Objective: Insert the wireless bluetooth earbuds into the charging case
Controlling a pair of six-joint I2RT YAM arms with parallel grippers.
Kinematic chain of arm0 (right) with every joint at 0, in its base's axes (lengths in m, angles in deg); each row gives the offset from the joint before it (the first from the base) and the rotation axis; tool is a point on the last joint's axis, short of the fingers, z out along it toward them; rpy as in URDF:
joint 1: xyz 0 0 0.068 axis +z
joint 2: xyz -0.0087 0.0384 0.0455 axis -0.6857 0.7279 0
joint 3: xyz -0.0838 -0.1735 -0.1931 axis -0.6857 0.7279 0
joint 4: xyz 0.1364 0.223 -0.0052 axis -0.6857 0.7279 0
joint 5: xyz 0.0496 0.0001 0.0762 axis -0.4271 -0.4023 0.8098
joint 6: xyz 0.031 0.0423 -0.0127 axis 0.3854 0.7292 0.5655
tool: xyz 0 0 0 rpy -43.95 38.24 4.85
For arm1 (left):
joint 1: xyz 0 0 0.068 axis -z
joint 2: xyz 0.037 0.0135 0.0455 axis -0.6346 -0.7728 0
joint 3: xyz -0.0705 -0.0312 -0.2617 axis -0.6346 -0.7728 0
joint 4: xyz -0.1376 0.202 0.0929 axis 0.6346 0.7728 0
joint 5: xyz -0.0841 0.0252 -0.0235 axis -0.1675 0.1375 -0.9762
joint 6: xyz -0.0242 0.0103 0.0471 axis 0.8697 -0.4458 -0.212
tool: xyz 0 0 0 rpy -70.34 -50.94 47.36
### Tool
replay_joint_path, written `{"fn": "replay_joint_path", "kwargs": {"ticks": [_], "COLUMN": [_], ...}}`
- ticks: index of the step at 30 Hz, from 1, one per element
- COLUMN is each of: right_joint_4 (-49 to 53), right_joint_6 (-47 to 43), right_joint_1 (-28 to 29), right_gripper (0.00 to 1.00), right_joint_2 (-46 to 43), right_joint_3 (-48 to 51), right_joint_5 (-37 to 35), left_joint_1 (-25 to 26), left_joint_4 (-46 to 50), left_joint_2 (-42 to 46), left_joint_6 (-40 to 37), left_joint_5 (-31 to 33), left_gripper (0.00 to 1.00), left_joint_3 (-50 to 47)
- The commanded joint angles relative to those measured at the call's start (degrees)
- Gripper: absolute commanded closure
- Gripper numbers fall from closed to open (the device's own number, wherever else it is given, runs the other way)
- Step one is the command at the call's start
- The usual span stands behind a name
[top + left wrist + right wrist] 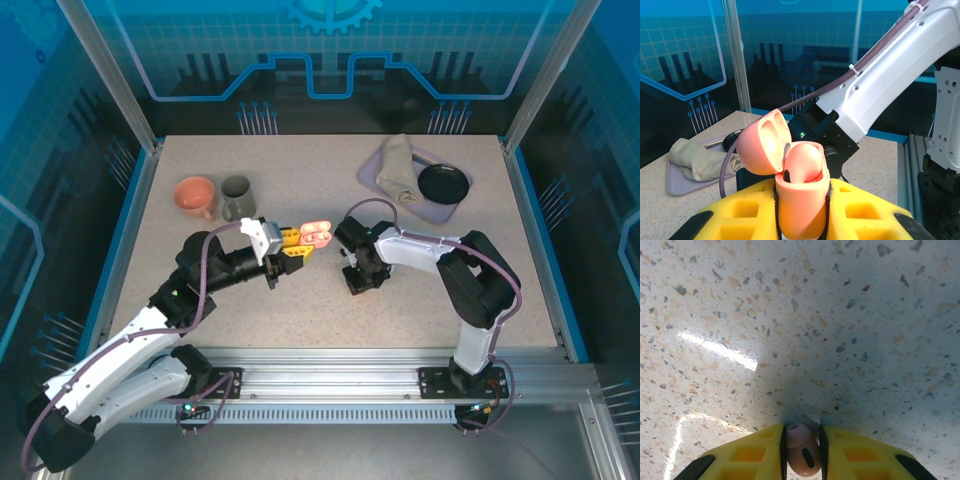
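Note:
My left gripper (802,192) is shut on the salmon-pink charging case (801,205), held upright between the yellow fingers (865,210). The case's lid (762,142) is swung open to the back. A pink rounded shape (807,161) sits in the case's mouth; whether it is an earbud I cannot tell. In the top view the case (317,234) hangs above mid-table at the left gripper (292,247). My right gripper (801,442) points down at the table, shut on a salmon-pink earbud (801,452) with its ear tip forward. That gripper (358,278) stands just right of the case.
An orange mug (195,196) and a grey cup (237,197) stand at the back left. At the back right, a lavender tray (455,207) holds a beige cloth (398,168) and a black dish (444,183). The right arm's white link (885,75) crosses close behind the case.

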Motion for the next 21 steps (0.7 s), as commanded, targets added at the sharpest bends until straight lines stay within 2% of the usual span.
{"fn": "replay_joint_path", "kwargs": {"ticks": [1, 14, 21], "right_joint_4": [-0.9, -2.7, -4.1], "right_joint_6": [0.6, -3.0, -6.8], "right_joint_1": [0.3, -0.3, -0.6], "right_gripper": [0.77, 0.79, 0.79], "right_joint_2": [-0.9, -9.5, -22.4], "right_joint_3": [1.6, 4.6, 7.8], "right_joint_5": [2.4, -1.7, -8.5], "left_joint_1": [0.3, 0.3, 0.3], "left_joint_4": [0.1, -2.3, -3.8], "left_joint_2": [0.4, -1.3, -3.1], "left_joint_6": [-1.3, 1.7, 4.7], "left_joint_5": [0.3, 0.1, -0.7], "left_gripper": [1.00, 1.00, 1.00], "left_joint_3": [0.7, 0.1, 0.4]}}
